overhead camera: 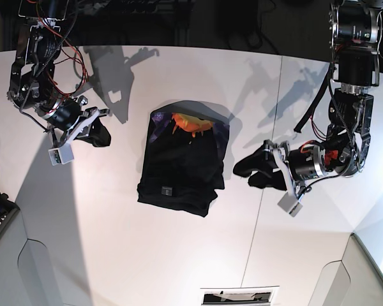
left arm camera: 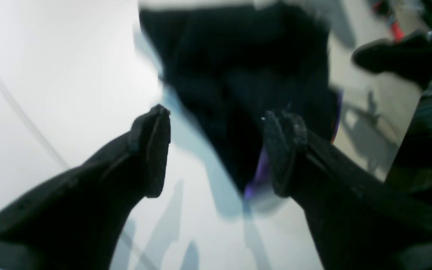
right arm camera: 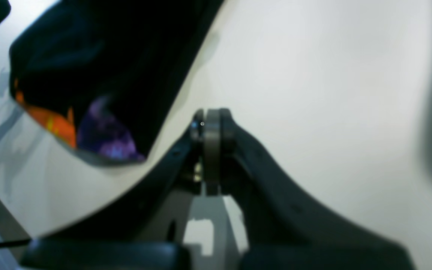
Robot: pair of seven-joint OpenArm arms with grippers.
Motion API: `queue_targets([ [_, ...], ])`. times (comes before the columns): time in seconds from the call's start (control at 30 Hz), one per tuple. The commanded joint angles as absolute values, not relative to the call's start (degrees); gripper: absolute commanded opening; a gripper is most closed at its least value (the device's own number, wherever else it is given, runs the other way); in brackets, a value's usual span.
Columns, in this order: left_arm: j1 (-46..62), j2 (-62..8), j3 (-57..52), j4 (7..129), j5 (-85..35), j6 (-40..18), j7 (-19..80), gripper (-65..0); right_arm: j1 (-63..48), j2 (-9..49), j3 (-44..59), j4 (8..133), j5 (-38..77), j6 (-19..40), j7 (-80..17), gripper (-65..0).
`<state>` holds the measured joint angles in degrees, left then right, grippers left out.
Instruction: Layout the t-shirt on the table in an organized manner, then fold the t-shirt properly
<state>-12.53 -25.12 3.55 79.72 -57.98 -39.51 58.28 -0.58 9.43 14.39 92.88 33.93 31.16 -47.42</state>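
Black t-shirt (overhead camera: 182, 169) folded on the white counter (overhead camera: 115, 255), between the two pincers – left pincer (overhead camera: 247, 173) just beside it, spread wide, empty – right pincer (overhead camera: 102, 135) farther off, closed on nothing

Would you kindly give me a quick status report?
Left gripper open, right gripper shut, both empty. T-shirt folded on table, between arms. Nothing in the way.
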Motion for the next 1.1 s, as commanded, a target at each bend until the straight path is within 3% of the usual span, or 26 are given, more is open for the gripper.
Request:
queue_targets([
  [0.0,-12.2,-26.5,2.2,82.3,-59.6,-40.0,57.1,-23.4,-0.7,10.2,14.6,94.6,35.1,31.7,-46.6,-65.0],
  [0.27,8.8,-31.7,-8.2,98.1,-62.5,-40.0,59.4,-23.5,-12.1,13.6,14.6,102.3,35.4,31.7,-47.0,-65.0],
  [0.6,37.2,-31.9,-23.1,113.4,-63.0,-40.0,59.4,-23.5,-31.3,18.1,14.6,112.3,38.2,31.7,-48.5,-65.0],
  [0.83,51.4,-31.9,-21.7,114.2,-57.9,-40.0,59.4,-23.5,-43.2,18.4,14.5,112.2,38.5,31.9,-48.7,-65.0],
  [1.07,56.2,-31.9,-11.9,110.6,-46.4,-40.0,56.5,-23.5,-48.8,18.4,14.4,107.1,37.9,31.9,-49.6,-65.0],
])
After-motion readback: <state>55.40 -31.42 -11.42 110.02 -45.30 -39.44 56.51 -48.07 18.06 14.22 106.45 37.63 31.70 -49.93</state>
